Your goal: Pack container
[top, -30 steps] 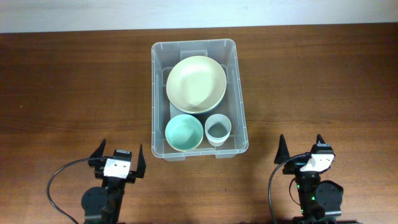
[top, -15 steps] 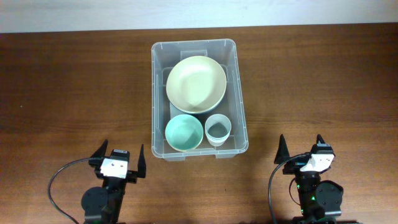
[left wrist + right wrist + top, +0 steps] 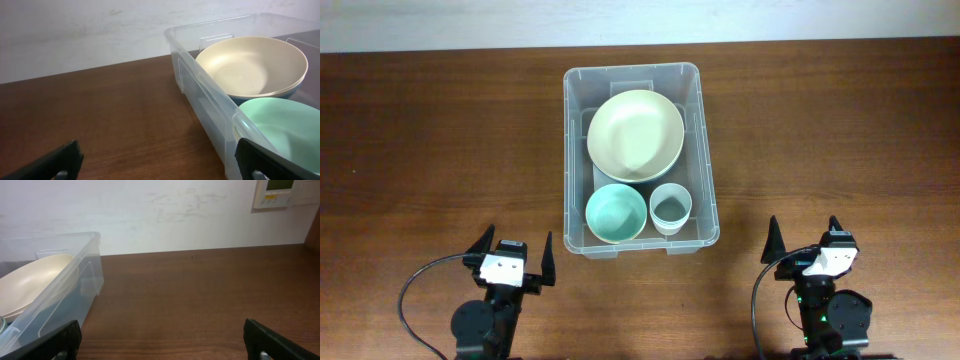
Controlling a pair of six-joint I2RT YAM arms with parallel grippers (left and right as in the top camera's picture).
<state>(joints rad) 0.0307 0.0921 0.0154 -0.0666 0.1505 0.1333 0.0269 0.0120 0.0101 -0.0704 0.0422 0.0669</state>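
Overhead, the left gripper (image 3: 516, 246) and the right gripper (image 3: 804, 234) sit nearest, off the front corners of the container (image 3: 570, 160), not touching it. Both have fingers spread wide and hold nothing. Inside the container, a green bowl (image 3: 616, 213) and a small cup (image 3: 671, 207) sit side by side at its front, with a big cream bowl (image 3: 635, 135) behind them. Nothing loose lies outside the container, so packing looks done. Next, I think, no grab is needed.

Far left, on the brown counter (image 3: 200, 305): clear container (image 3: 82, 280), with a cream bowl (image 3: 30, 280) inside, seen partly through the near wall. Behind, a white wall and a pale control panel (image 3: 285, 192) top right. At the bottom corners, dark fingers (image 3: 57, 340) of the right hand (image 3: 160, 347), spread wide apart.
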